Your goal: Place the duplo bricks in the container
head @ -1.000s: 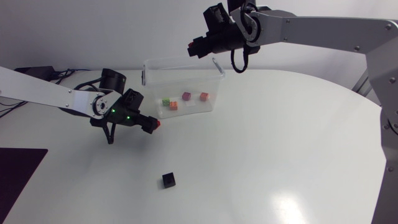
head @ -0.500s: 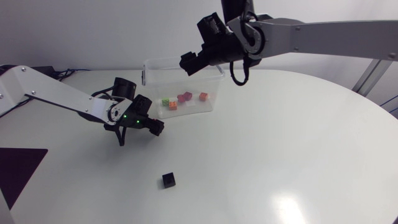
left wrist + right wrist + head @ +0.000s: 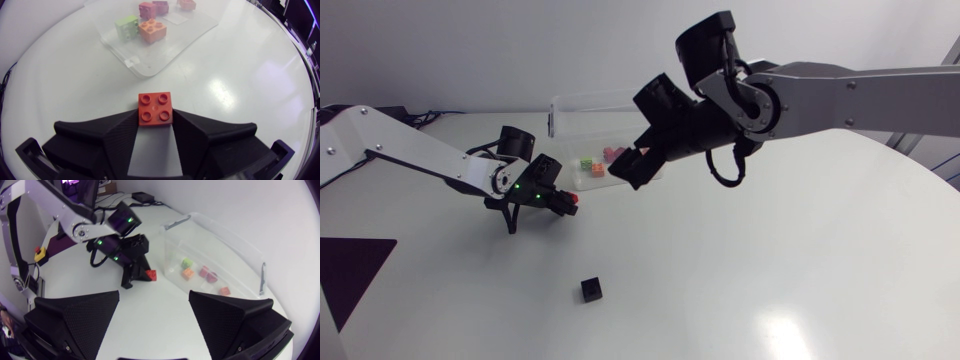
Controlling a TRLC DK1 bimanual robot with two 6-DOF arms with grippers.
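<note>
The left gripper (image 3: 156, 121) is pinching the red brick (image 3: 156, 107) at its fingertips just short of the container (image 3: 165, 50) (several bricks (image 3: 145, 29) lying inside), presumably to drop it in, while the right gripper (image 3: 154, 311) is hovering wide open, empty.
</note>
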